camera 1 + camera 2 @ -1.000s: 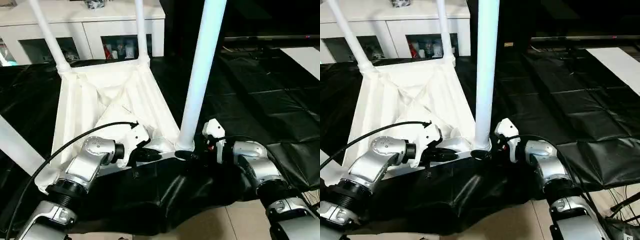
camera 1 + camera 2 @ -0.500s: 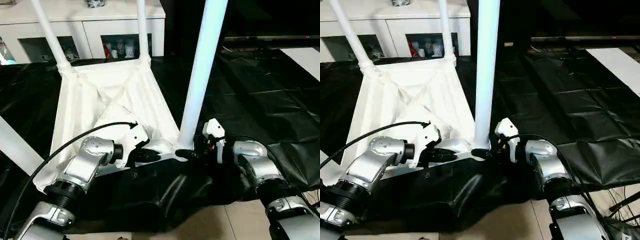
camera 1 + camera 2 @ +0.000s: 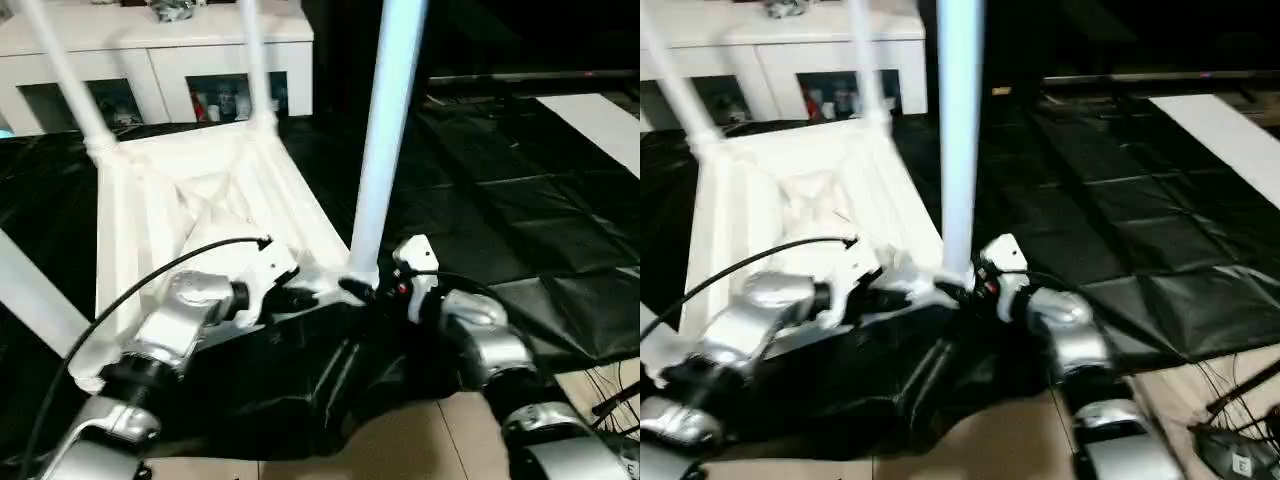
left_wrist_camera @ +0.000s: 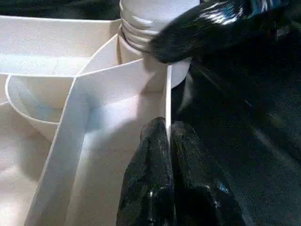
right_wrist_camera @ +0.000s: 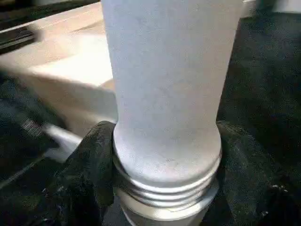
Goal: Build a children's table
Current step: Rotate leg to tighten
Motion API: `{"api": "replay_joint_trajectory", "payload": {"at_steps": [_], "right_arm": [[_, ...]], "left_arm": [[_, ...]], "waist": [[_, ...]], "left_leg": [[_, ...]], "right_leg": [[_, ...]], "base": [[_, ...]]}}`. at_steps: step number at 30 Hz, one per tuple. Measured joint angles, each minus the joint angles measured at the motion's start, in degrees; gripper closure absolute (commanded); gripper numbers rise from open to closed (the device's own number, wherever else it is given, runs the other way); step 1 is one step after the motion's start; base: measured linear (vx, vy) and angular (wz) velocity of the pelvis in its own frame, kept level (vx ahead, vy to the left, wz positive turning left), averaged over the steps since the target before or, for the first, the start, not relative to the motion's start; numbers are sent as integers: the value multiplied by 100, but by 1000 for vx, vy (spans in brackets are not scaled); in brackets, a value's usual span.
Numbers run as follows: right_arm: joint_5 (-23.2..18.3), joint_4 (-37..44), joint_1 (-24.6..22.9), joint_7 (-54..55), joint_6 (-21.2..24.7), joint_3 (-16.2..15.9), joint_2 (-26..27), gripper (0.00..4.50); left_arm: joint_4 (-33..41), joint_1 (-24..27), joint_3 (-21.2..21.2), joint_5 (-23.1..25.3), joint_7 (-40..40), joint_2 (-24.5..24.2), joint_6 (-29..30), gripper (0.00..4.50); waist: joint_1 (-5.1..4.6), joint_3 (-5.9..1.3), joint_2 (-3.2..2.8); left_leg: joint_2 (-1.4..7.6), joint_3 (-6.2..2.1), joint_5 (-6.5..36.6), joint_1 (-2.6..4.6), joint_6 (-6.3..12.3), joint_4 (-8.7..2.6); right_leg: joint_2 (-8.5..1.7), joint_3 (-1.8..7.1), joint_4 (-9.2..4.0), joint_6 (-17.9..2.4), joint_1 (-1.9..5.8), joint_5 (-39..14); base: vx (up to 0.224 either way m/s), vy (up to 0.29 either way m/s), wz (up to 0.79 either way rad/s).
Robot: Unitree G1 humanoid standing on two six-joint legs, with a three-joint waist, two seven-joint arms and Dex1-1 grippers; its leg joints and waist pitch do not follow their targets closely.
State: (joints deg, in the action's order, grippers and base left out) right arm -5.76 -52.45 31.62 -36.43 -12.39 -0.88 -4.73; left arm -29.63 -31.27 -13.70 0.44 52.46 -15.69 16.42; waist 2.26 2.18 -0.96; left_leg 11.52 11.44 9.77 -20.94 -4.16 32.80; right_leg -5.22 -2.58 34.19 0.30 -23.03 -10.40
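The children's table top lies upside down on the black-draped work table, ribs facing up. Two legs stand in its far corners and another leg rises at the near left. The near-right leg stands upright in its corner socket. My left gripper is shut on the top's thin rim wall just beside that socket. My right gripper is closed around the base of the near-right leg, a black finger pressed against each side, just above its threaded end.
A white cabinet with open shelves stands behind the work table. Black cloth covers the table to the right, with a white sheet at its far right. Tiled floor and cables lie below the front edge.
The camera has moved, so the whole picture has shifted. My right gripper's fingers have narrowed onto the base of the near-right leg. The left gripper keeps its pinch on the rim.
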Motion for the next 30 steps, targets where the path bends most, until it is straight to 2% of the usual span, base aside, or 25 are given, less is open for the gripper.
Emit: {"api": "replay_joint_trajectory", "payload": {"at_steps": [3,10,15,16,20,23,26,27,30], "right_arm": [[161,-277,190,1113,-65,108,315,177],[313,-703,484,2216,-153,240,550,177],[388,-809,519,2252,-233,253,563,177],[365,-860,528,2254,-294,284,575,121],[184,-894,547,2151,-368,416,697,101],[180,-890,541,1919,-389,425,650,59],[196,-784,454,1388,-402,275,432,54],[207,-734,433,1217,-400,239,333,19],[252,-545,326,313,-393,27,-149,7]], "left_arm": [[-340,-251,39,135,-530,337,64,450],[-934,-574,105,211,-1138,734,-46,450],[-1015,-588,102,245,-1137,750,-142,450],[-1025,-588,99,265,-1133,750,-175,450],[-1027,-580,94,279,-1050,702,-213,450],[-906,-520,72,281,-978,644,-222,450],[-702,-411,32,276,-839,549,-231,450],[-642,-378,22,276,-788,515,-233,450],[-352,-212,-44,261,-487,330,-294,450]], "waist": [[-21,-1,0],[-11,-25,-22],[-9,-41,-29],[-7,-41,-30],[-10,-38,-26],[-17,-35,-22],[-17,-34,-21],[-14,-34,-24],[24,-32,-42]], "left_leg": [[-3,-1,0,0,0,3],[-28,-6,0,1,1,4],[-30,-9,0,1,2,3],[-30,-11,0,1,2,1],[-30,-13,0,1,2,-10],[-30,-13,0,-6,2,-13],[-28,-13,0,-10,2,-16],[-28,-13,0,-10,2,-18],[-26,-12,0,-11,2,-24]], "right_leg": [[-1,1,-9,5,1,-3],[-9,24,-19,7,10,-4],[-9,23,-18,8,12,-5],[-9,22,-18,9,11,-5],[-9,20,-19,11,6,-6],[-8,19,-18,11,-2,-6],[-8,16,-17,10,-5,-6],[-8,14,-16,9,-5,-5],[-8,12,-12,-11,-6,7]], "base": [[0,0,0],[0,0,0],[0,0,0],[0,0,0],[0,0,0],[0,0,0],[0,0,0],[0,0,0],[0,0,0]]}}
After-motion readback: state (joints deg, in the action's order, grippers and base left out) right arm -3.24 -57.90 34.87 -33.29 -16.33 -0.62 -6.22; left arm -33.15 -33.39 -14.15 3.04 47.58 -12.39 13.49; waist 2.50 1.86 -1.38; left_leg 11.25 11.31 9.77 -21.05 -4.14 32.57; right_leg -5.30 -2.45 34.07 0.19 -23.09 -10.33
